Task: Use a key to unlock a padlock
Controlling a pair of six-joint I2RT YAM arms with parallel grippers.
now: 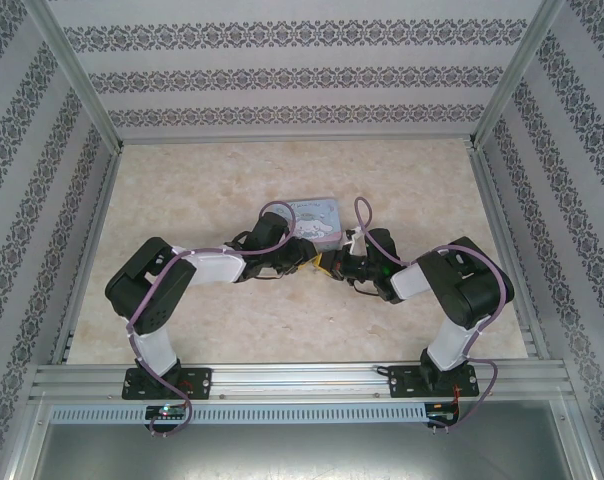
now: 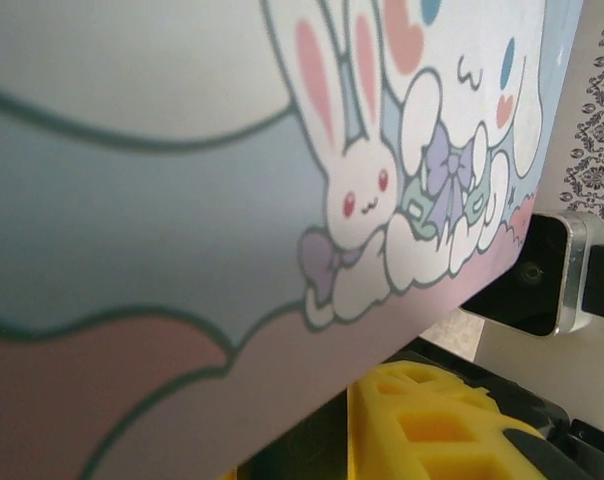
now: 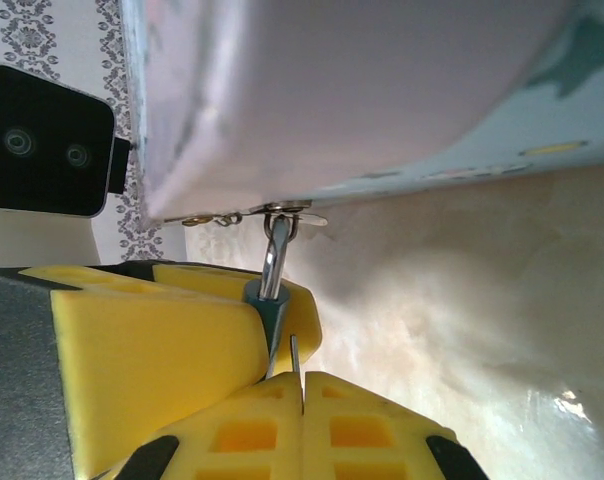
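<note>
Padlock (image 3: 266,305) is spotted in the right wrist view as a small bluish body wedged between the yellow pads (image 3: 152,340) of the left gripper (image 1: 304,263). That gripper can be called clamped on it (partly closed, with the lock body filling the gap). A metal shackle (image 3: 275,255) is seen running straight out past those pads, hooked through the hasp (image 3: 282,210) on the edge of the tin box (image 3: 362,90).

Right at the tips of the right gripper (image 3: 302,395) the key (image 3: 294,365) is pinched. It shows as a thin metal sliver poking out of the seam where the two yellow fingers are pressed shut. Its tip is found just beside the lower end of the padlock. Whether it has gone into the keyhole can't be told from here.

Beyond the left gripper's own yellow finger (image 2: 432,420), the cartoon bunny print on the tin is seen up close and slanted across the left wrist view.

From above, the two grippers are seen meeting nose to nose, with the tin just past their tips on the marbled table (image 1: 182,190).
</note>
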